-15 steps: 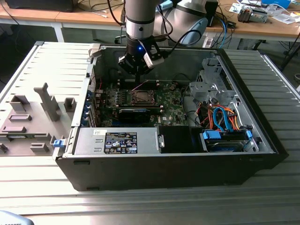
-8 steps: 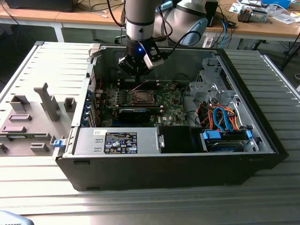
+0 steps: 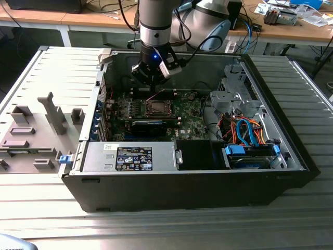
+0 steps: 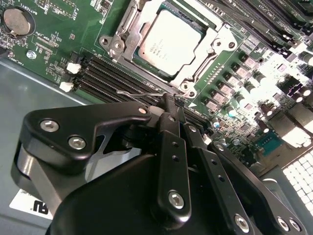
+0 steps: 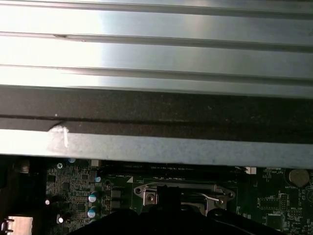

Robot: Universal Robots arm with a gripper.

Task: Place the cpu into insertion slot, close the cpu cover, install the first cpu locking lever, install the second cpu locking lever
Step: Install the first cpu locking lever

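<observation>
— Start from the exterior view's left. What's there?

— A grey tray of moulded blocks, well apart from the slot, outside the open case. The case lies on a ribbed metal table.

— And the slot itself?

— It sits on the green board, about the middle of the case floor. A labelled metal box lies on the near side of the slot, against the case's front wall.

— Where is the gripper?

— Just above the slot's far edge, hanging straight down from the arm.

— Wide or narrow?

— Narrow. In the second wrist view the black fingers run up to tips drawn almost together. A thin wire lever stands raised off the slot and runs on past those tips. I cannot tell whether they pinch it.

— The cpu?

— Seated flat in the slot, silvery top up. The cover is down around it, and the chip shows through the window.

— Anything beside it?

— Long black memory slots run alongside the slot, between it and the gripper. A coin cell sits beyond their end, near the board's edge.

— And to the exterior view's right of the slot?

— A silvery drive cage, then a tangle of orange and blue cables near the case's right wall.
</observation>
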